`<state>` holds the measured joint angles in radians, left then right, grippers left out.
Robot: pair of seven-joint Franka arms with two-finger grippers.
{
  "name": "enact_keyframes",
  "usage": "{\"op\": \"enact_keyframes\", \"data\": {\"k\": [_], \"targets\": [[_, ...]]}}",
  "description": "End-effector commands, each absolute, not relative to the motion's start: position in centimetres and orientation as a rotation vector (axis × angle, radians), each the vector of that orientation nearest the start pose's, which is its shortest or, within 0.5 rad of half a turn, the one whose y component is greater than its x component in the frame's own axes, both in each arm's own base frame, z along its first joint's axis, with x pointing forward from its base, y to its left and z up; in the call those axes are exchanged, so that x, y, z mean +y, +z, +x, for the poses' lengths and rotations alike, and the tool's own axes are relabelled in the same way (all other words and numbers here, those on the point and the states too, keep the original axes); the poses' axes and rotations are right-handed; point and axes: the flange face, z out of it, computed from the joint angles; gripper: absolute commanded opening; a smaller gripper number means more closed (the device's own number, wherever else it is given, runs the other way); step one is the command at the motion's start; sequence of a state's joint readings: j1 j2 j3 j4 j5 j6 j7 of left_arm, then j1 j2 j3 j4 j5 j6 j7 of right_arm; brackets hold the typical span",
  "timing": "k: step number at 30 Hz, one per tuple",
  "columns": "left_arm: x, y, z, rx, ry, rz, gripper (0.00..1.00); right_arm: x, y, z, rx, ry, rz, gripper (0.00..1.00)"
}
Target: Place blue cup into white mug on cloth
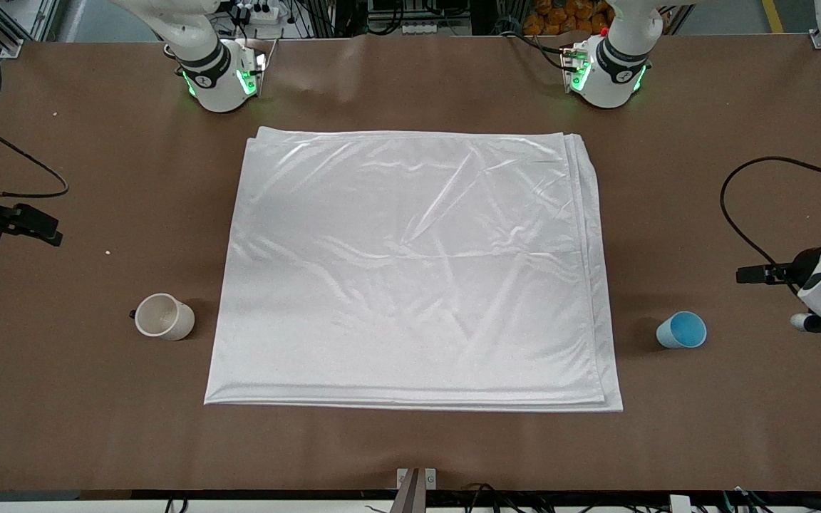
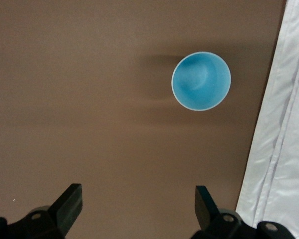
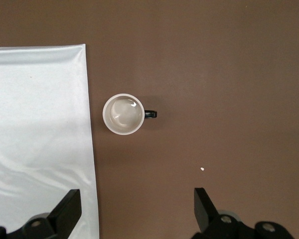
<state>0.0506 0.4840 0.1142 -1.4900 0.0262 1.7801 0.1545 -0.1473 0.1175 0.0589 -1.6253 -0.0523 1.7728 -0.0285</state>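
Both grippers, left gripper (image 2: 138, 206) and right gripper (image 3: 137, 209), hung spread over the table's ends, the light, rigid blue cup (image 1: 681, 330) likely best pinched across its rim.

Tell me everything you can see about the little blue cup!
The blue cup is small and round, with no handle. Its outside is pale blue, its inside a brighter blue, and it looks smooth, maybe plastic. It is empty and stands upright on the bare brown table, mouth up, beside the white cloth but not touching it, at the left arm's end. The left pincer hangs open above the table near it, touching nothing.
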Motion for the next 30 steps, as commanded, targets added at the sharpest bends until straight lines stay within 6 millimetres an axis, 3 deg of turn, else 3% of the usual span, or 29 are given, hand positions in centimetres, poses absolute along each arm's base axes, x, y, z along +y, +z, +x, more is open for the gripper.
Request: {"op": "enact_keyframes", "data": {"k": [1,17,21,30], "targets": [[10.2,35.0,68.0,0.045,0.281,-3.083,1.00,-6.7,52.2,60.0,0.046,-0.080,-3.195,1.00],[10.2,27.3,70.6,0.045,0.107,-3.067,1.00,-10.0,45.3,62.7,-0.075,-0.068,-3.187,1.00],[9.7,26.8,70.8,0.050,0.097,-3.067,1.00,-10.7,43.4,63.3,-0.153,-0.081,-3.183,1.00],[8.7,25.2,71.0,0.003,0.096,-3.088,1.00,-10.5,40.7,63.1,-0.341,-0.093,-3.170,1.00]]}}
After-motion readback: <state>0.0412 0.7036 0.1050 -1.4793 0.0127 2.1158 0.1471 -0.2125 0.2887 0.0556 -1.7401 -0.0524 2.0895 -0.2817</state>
